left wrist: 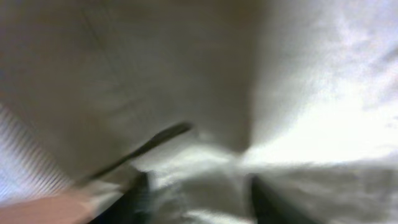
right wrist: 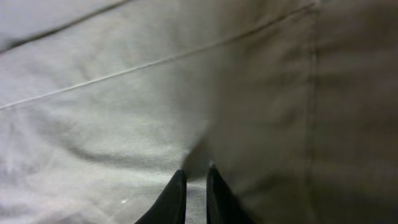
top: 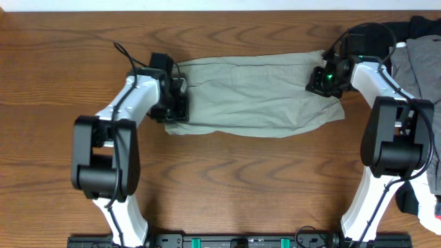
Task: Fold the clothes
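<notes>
Left wrist view showed the left fingers (left wrist: pixel 138 196) spread over the bunched shorts (left wrist: pixel 311 93). The right fingers (right wrist: pixel 177 196) were almost pressed together on the cloth. The shorts lay as a long band across the desk (top: pixel 227 179). A fold seemed just finished, and the next likely called for regrasping one end.

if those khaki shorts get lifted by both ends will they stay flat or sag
Probably floppy: the shorts lie wrinkled and flat, so the middle would likely sag. Seemingly thin and light: cloth puckers at the right gripper.
</notes>
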